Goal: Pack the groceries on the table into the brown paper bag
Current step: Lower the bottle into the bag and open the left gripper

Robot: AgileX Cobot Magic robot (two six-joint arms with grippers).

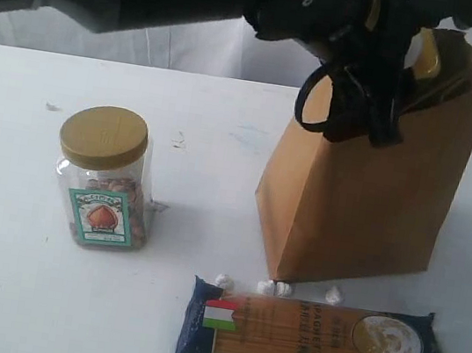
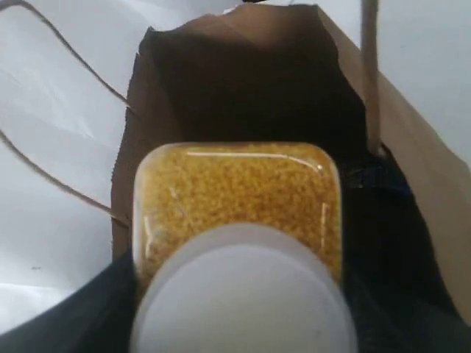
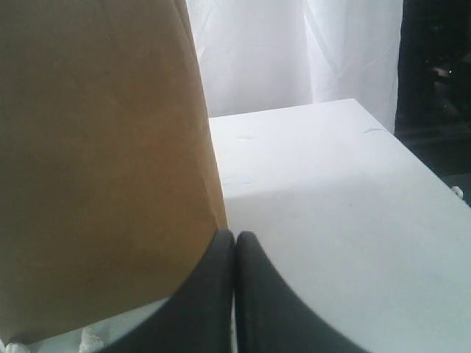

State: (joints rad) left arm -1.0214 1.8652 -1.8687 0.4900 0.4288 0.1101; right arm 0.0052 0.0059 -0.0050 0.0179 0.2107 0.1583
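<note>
- A tall plain brown kraft paper bag [image 1: 366, 196] is seen standing upright on the large flat white worktop [image 1: 6, 284], right of centre in the exterior view, with its mouth open at the upper right.
- The left tool [image 1: 370, 81], dark and hung with black cable loops, is placed over the bag's mouth at the top of that frame.
- A yellow bottle with a white cap [image 2: 235, 206], filled with small yellow grains, is pinched between the left tool's jaws and held at the open mouth of the bag; the dark interior is seen beyond it in the left wrist view.
- Thin pale twine handles [image 2: 66, 51] are spread outward from the bag's rim.
- The right tool [image 3: 235, 287] is shown with its two dark fingers pressed together on nothing, well above the worktop and just beside the bag's outer wall.
- A clear jar with a gold lid and teal label [image 1: 102, 179] stands upright at the left of the exterior frame, well apart from the bag.
- A long spaghetti packet with dark ends [image 1: 318, 341] lies flat at the lower right, in front of the bag.
- Tiny white crumbs [image 1: 277, 287] are scattered between the packet and the bag's base.
</note>
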